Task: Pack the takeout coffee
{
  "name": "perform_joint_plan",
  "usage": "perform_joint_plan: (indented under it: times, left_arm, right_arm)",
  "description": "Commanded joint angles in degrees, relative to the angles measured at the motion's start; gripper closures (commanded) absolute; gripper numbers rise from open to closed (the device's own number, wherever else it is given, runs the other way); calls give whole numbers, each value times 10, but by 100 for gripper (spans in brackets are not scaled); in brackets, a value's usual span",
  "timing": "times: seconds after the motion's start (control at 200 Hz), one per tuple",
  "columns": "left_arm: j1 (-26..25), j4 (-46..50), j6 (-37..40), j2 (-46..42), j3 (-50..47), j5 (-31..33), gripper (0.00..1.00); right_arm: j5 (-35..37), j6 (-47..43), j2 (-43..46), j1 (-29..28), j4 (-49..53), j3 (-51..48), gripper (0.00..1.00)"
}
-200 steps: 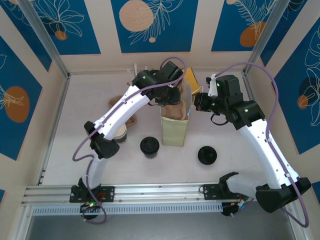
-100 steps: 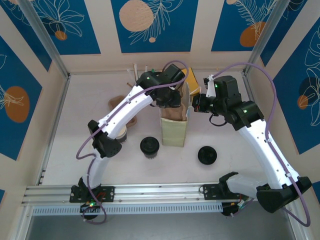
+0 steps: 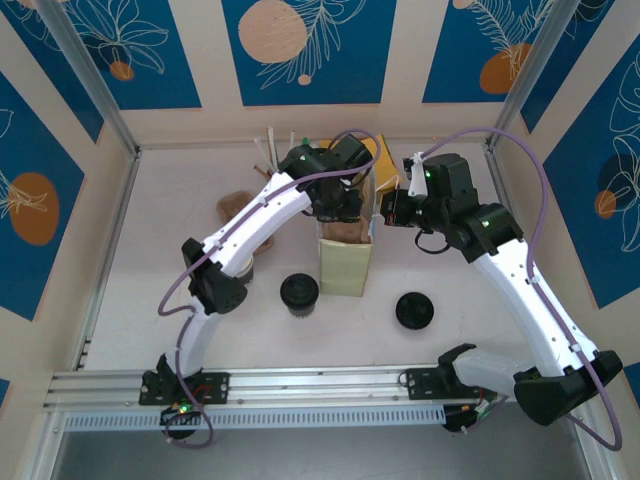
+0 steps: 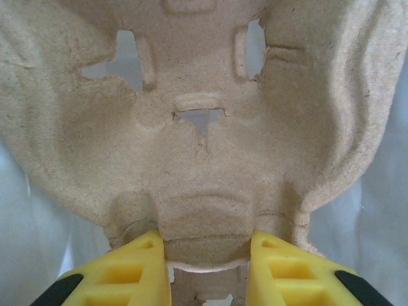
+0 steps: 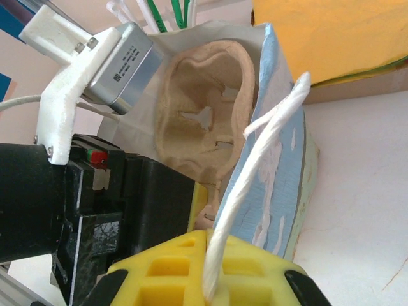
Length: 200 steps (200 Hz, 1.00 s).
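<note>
A takeout coffee cup (image 3: pixel 299 294) with its black lid on stands left of the tall pale-yellow paper bag (image 3: pixel 345 266). A loose black lid (image 3: pixel 415 311) lies to the bag's right. An open paper cup (image 3: pixel 243 268) peeks out beside the left arm's elbow. My left gripper (image 3: pixel 340 208) (image 4: pixel 207 255) is over the bag's mouth, shut on a tab of a brown pulp cup carrier (image 4: pixel 204 127) (image 3: pixel 346 230) that hangs into the bag. My right gripper (image 3: pixel 386 210) (image 5: pixel 213 280) is shut on the bag's white handle (image 5: pixel 255 153), beside the bag wall (image 5: pixel 280 159).
Straws (image 3: pixel 270 146) stand at the back wall, with a yellow-orange packet (image 3: pixel 385 152) (image 5: pixel 331 38) behind the bag. Another brown pulp carrier (image 3: pixel 235 205) lies under the left arm. Metal posts and walls close in the table's sides and back.
My left gripper has moved down over the bag with the pulp carrier. My right gripper has shifted slightly left with the handle, and the bag has edged with it.
</note>
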<state>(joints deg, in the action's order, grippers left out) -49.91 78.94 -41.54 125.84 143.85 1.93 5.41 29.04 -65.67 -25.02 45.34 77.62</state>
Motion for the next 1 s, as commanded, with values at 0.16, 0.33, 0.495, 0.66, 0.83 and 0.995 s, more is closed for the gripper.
perform_joint_plan:
  times: [0.16, 0.33, 0.495, 0.66, 0.83, 0.995]
  left_arm:
    - [-9, 23, -2, 31, 12, -18, 73]
    - [-10, 26, -5, 44, 12, -16, 73]
    - [-10, 34, -9, 56, 12, -12, 73]
    - [-10, 43, -9, 63, 12, -9, 73]
    - [-10, 58, -7, 65, 12, 0, 73]
    - [-10, 60, -9, 76, 12, 0, 73]
  right_arm:
    - [4, 6, 12, -8, -16, -15, 98]
    - [5, 4, 13, -8, -17, -19, 97]
    - [8, 5, 16, -8, -18, -24, 97]
    - [8, 5, 20, -8, -23, -30, 97]
    - [6, 9, 22, -8, -31, -38, 97]
    - [4, 9, 24, -8, -36, -44, 97]
